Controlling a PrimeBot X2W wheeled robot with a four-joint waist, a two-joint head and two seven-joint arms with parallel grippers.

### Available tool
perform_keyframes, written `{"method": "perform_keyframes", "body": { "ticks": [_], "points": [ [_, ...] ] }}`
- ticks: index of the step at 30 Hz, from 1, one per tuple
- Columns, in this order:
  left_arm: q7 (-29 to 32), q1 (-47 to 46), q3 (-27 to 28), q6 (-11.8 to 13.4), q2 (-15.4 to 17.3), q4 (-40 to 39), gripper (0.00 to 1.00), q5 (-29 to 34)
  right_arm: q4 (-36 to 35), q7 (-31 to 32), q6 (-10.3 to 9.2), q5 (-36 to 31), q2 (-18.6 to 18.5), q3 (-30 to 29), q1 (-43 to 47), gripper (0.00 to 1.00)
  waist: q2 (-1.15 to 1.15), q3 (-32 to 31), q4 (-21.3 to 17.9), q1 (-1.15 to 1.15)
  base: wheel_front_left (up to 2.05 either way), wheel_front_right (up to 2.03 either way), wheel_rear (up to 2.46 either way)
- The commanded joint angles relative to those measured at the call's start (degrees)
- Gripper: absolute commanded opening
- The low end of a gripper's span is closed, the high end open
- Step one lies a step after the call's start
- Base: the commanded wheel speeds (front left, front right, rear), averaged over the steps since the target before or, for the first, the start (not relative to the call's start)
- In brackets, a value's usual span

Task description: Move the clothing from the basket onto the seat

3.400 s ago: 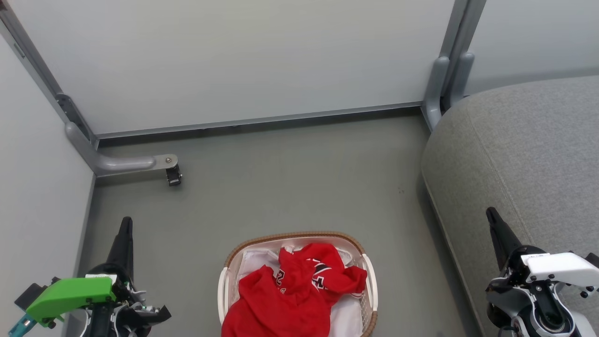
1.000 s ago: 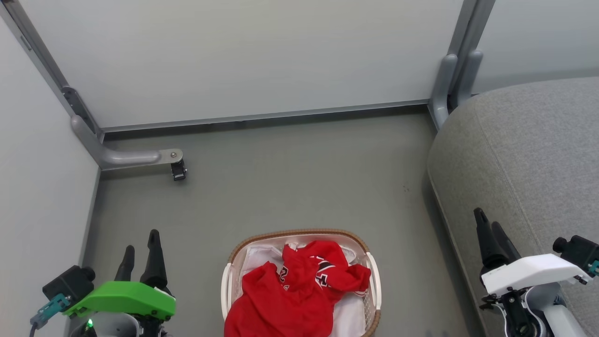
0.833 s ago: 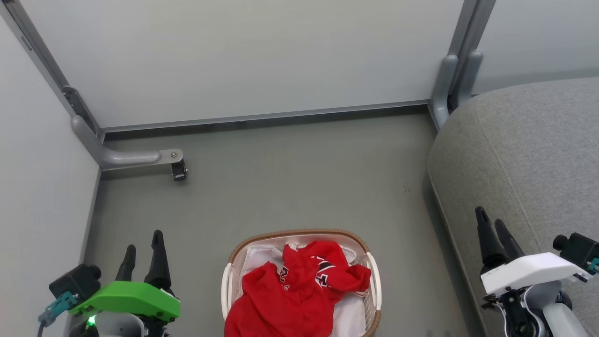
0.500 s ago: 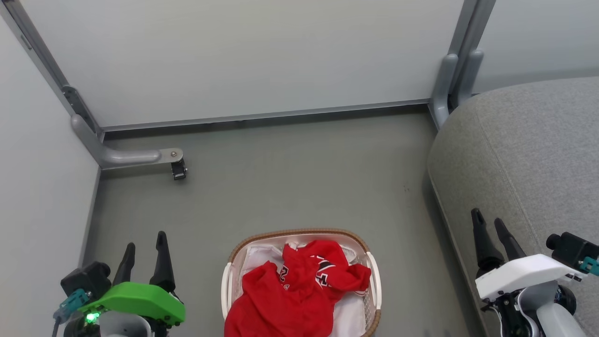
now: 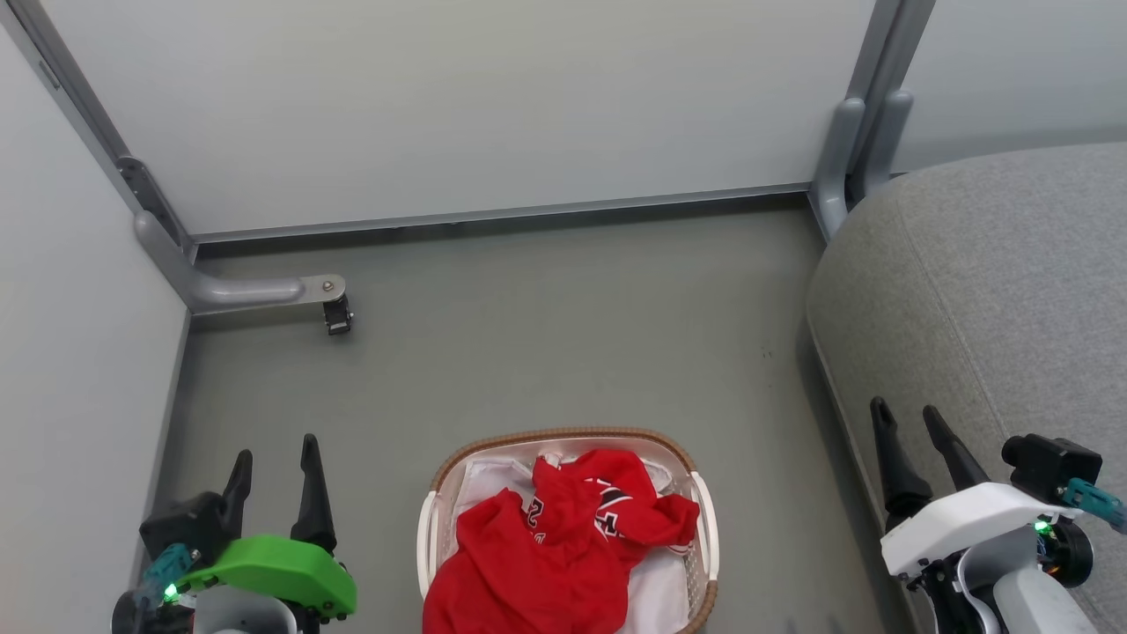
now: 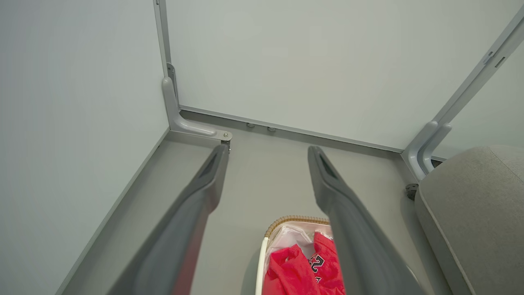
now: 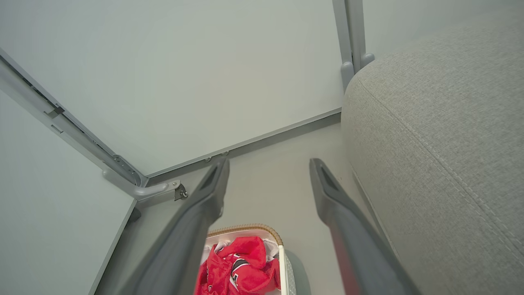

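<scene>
- Bottom centre of the head view: the clothing, a crumpled red heap, lies in the basket on the floor. The basket's long axis runs across the frame.
- Lower left: the left tool has its jaws spread wide and holds nothing. The clothing lies to its right, and this arm looks slightly nearer.
- Lower right: the right tool is equally wide and empty, well apart from the basket.
- Right edge, farther up: the grey seat, with no clothing on it.
</scene>
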Motion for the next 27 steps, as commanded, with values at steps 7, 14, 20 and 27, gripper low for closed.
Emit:
{"method": "perform_keyframes", "body": {
  "ticks": [7,14,20,27],
  "points": [
    [-1.49,0.83,-0.12,0.84,0.53,-0.87,1.00,5.20,-0.08,-1.53,0.02,-5.47,-0.69,0.64,-1.30,1.00,0.00,0.08,0.05,0.00,0.00,0.00,0.00],
    [-2.40,1.09,0.33,0.72,0.02,-1.37,1.00,8.59,-0.16,-2.46,0.02,-9.04,-0.93,0.55,-1.31,1.00,0.00,0.17,0.19,0.00,0.00,0.00,0.00],
    [-3.10,1.41,0.60,0.47,-0.49,-1.05,1.00,11.73,0.12,-3.16,0.01,-11.95,-1.00,0.70,-1.13,1.00,0.00,0.28,0.43,0.00,0.00,0.00,0.00],
    [-4.01,2.29,1.67,0.43,-1.31,-1.40,1.00,15.03,0.97,-4.06,0.01,-14.50,-0.77,-0.18,-0.98,1.00,0.00,0.12,0.62,0.00,0.00,0.00,0.00]
  ]
}}
